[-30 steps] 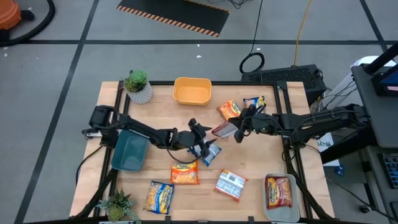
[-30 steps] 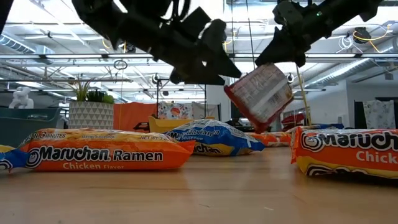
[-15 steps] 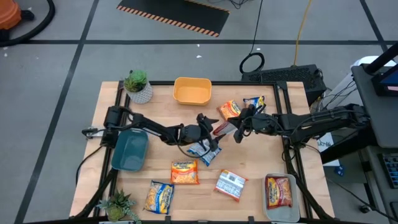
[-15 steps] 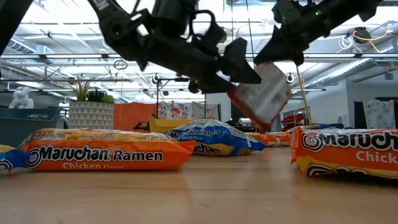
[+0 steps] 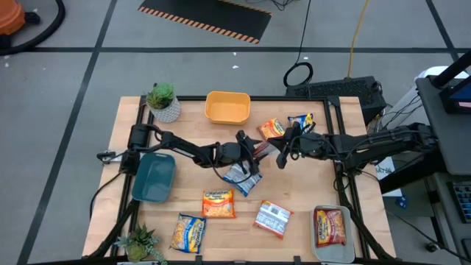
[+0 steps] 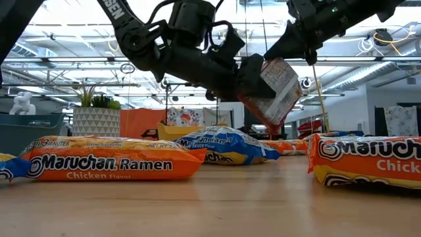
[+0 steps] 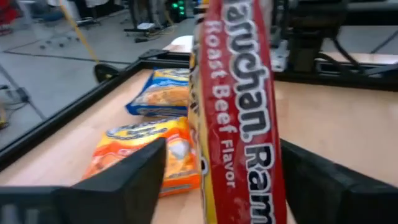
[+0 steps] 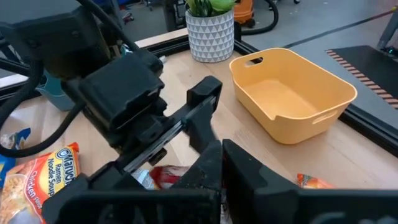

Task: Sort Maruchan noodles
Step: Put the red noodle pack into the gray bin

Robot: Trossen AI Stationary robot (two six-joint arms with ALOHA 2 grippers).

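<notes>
A red Maruchan packet [image 7: 239,112] marked Roast Beef hangs in the air over the table's middle [image 5: 266,152], with my right gripper [image 6: 289,46] shut on it. My left gripper [image 5: 257,152] has come in from the table's left and is open. In the left wrist view its fingers [image 7: 124,180] stand on either side of the red packet with a gap on the left side only. A blue packet [image 5: 243,177] lies flat on the table below the left gripper. Several other packets lie flat around the table: orange ones [image 5: 218,204] [image 5: 188,232] [image 5: 271,130] and a white one [image 5: 273,218]. My right gripper pinches the red packet's upper end [image 6: 276,62] between its two fingers, which slant down from the table's right. The packet hangs tilted below the fingers, clear of the table.
A yellow bin [image 5: 227,107] stands at the far edge, a blue bin [image 5: 153,178] at the left, and a clear bin [image 5: 318,249] holding one packet at the near right corner. Potted plants [image 5: 163,101] [image 5: 140,243] stand at the two left corners.
My left gripper has moved toward the table's right, up to the hanging red packet, so that its fingers now flank it. My right gripper has stayed in place with the packet.
</notes>
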